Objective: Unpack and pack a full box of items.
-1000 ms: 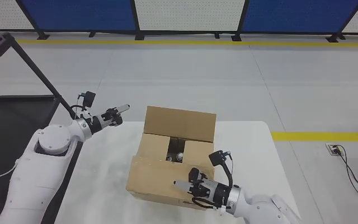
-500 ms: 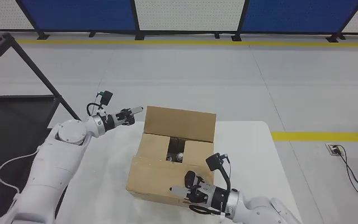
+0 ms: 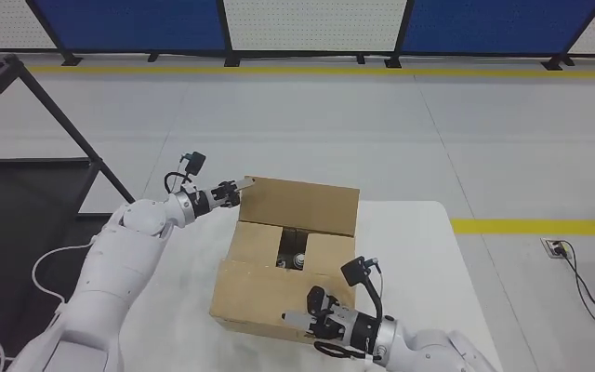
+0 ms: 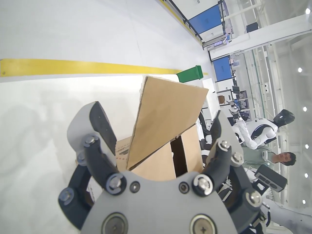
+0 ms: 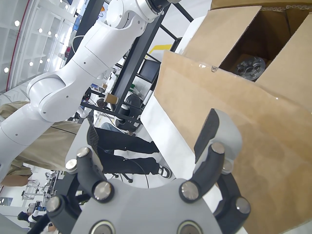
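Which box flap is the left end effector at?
The far flap, standing upright at the back of the cardboard box; the open left end effector is at its corner. The two inner flaps lie folded over the opening, away from it.

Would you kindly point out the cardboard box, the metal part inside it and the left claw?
cardboard box (image 3: 265, 293): top view, near flap.
metal part (image 5: 251, 67): right wrist view, its round face.
left claw (image 4: 158, 112): left wrist view, midway between fingertips.
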You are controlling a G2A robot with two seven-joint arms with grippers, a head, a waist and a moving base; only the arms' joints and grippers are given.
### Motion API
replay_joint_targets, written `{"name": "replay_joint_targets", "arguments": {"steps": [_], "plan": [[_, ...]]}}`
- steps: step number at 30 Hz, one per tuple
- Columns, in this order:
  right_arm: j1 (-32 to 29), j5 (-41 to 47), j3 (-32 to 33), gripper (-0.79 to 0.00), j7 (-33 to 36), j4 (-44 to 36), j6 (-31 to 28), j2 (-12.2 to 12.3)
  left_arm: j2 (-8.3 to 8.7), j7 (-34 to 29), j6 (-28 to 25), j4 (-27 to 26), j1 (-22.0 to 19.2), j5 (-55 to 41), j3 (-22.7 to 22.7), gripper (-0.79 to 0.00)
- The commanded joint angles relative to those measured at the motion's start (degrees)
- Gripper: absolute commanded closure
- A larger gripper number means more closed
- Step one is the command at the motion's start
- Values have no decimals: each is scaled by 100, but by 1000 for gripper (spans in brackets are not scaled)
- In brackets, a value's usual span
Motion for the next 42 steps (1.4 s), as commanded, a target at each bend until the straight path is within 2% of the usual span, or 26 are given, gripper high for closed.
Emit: {"name": "replay_joint_targets", "arguments": {"steps": [1,9,16,25,42], "plan": [[10,9,7,-785,16,10,-5,-3,-63,-20,-55,92,-30,-54,7,-785],[58,10,25,-785,89,40,2,-15,-220,-207,-322,332,-130,-180,-5,-785],[142,60,44,-785,140,120,23,-31,-189,-691,-787,490,-161,-327,-128,-785],[274,43,22,-785,-144,240,363,-84,-52,-1188,-1274,425,-53,-452,-288,-785],[407,217,-12,-785,-284,414,546,-165,460,-1244,-1219,-958,572,-499,-129,-785]]}}
